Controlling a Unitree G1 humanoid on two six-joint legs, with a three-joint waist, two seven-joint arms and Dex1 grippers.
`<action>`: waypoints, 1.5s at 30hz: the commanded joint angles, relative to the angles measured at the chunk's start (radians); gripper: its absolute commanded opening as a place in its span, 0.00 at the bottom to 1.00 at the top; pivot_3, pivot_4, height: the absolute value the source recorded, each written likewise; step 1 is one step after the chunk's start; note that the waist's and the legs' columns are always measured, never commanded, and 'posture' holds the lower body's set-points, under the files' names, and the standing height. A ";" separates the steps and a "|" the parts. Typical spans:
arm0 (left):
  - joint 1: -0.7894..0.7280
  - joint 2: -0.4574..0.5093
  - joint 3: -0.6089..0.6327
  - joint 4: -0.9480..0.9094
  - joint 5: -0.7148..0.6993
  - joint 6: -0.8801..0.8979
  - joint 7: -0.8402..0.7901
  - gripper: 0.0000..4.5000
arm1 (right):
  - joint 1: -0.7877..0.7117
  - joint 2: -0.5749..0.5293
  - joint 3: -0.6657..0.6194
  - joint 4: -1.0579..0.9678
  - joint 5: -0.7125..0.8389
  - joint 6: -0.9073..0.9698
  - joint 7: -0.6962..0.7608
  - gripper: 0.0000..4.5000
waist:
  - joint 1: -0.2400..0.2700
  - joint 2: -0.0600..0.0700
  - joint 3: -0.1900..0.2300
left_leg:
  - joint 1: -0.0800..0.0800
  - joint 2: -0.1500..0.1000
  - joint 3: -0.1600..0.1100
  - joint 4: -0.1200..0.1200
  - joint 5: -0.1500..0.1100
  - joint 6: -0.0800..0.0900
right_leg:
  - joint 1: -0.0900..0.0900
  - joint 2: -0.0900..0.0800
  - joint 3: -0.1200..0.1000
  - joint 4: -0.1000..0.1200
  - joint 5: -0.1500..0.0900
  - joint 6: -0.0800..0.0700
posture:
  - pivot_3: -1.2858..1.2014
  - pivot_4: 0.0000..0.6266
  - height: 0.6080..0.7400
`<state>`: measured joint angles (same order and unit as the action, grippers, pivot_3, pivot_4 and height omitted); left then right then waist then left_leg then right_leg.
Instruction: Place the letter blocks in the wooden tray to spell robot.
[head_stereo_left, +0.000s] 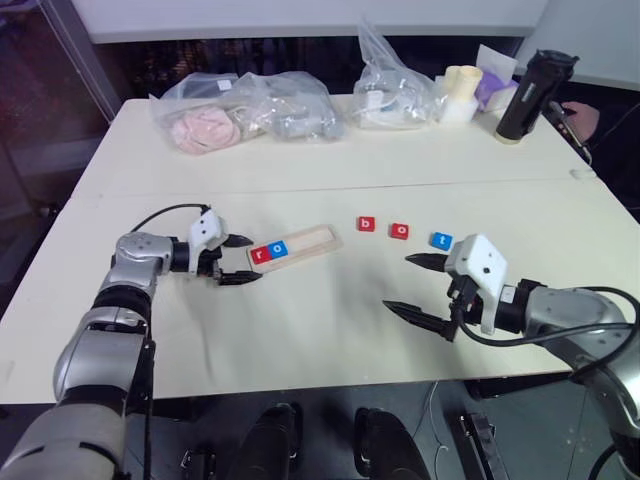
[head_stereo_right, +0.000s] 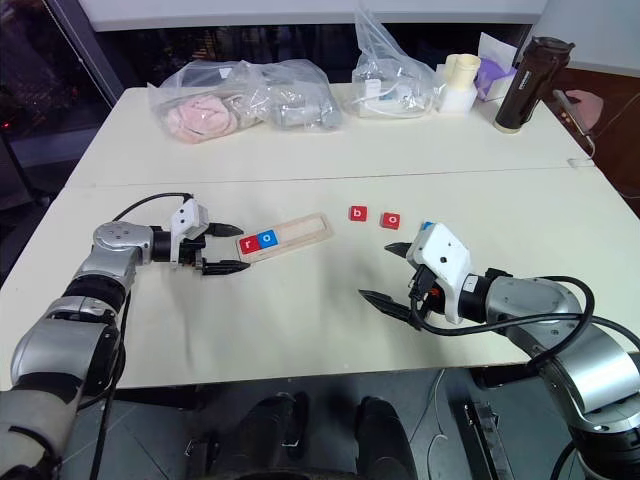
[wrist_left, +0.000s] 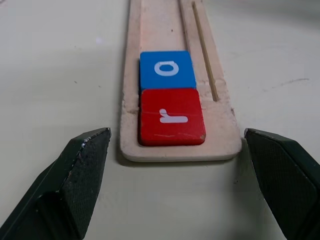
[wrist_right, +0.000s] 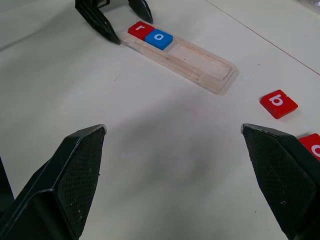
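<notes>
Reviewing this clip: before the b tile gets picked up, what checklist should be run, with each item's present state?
1. Wooden tray holds red r then blue o at its left end: ok.
2. Rest of the groove free for three more tiles: ok.
3. Red b, red o and blue t lie loose on the table, spaced apart: ok.
4. Right gripper open, holding nothing: ok.
5. Left gripper open at the tray's end, off the tiles: ok.
6. Whether the left fingers touch the tray: cannot tell.
</notes>
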<state>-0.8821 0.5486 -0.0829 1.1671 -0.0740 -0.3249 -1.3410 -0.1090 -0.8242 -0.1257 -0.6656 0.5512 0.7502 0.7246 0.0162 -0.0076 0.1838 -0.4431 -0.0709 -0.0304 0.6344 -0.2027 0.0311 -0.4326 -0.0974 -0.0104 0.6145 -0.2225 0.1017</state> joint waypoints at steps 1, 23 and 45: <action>-0.009 -0.011 0.012 0.014 0.019 -0.012 0.019 1.00 | -0.004 -0.007 -0.014 -0.035 0.000 -0.014 -0.005 0.99 | 0.000 0.000 0.000 | 0.000 0.000 0.000 0.000 0.000 0.000 | 0.001 0.000 0.000 0.000 0.000 0.000 | 0.52 0.24 0.98; 0.003 -0.045 -0.002 0.033 0.073 0.010 0.013 0.73 | -0.002 -0.006 0.000 -0.042 -0.013 -0.012 -0.025 1.00 | -0.001 0.000 -0.001 | 0.001 0.000 0.000 0.011 -0.003 0.004 | 0.006 -0.001 0.000 0.000 0.001 0.001 | 0.52 0.24 0.98; 0.166 -0.133 -0.064 -0.327 0.061 0.072 -0.128 0.70 | -0.026 -0.016 0.005 -0.031 -0.020 -0.009 -0.019 1.00 | 0.002 0.001 -0.002 | 0.000 0.000 0.000 0.011 -0.003 0.005 | 0.006 -0.002 0.000 0.000 0.001 0.001 | 0.52 0.24 0.98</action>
<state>-0.7450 0.4302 -0.0912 0.8767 -0.0396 -0.2643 -1.4567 -0.1237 -0.8262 -0.1057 -0.6682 0.5317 0.7505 0.7040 0.0177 -0.0067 0.1820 -0.4427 -0.0714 -0.0305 0.6459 -0.2060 0.0357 -0.4264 -0.0991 -0.0103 0.6141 -0.2216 0.1024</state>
